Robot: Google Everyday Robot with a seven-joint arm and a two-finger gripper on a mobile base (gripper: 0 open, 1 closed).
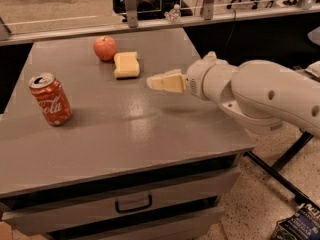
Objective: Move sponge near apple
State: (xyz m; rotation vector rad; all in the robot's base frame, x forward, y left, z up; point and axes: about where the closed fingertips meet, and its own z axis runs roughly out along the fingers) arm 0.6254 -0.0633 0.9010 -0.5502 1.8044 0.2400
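The pale yellow sponge (126, 65) lies flat on the grey table (150, 129) at the back, just right of the red apple (105, 47), almost touching it. My gripper (159, 82) hovers above the table to the right of the sponge, a short gap away from it. It is open and holds nothing. The white arm (260, 94) reaches in from the right.
A red Coca-Cola can (50, 100) stands upright near the table's left edge. The table has drawers (132, 204) at the front. A dark glass railing (150, 4) runs behind the table. Chair legs and a bag lie on the floor at the right.
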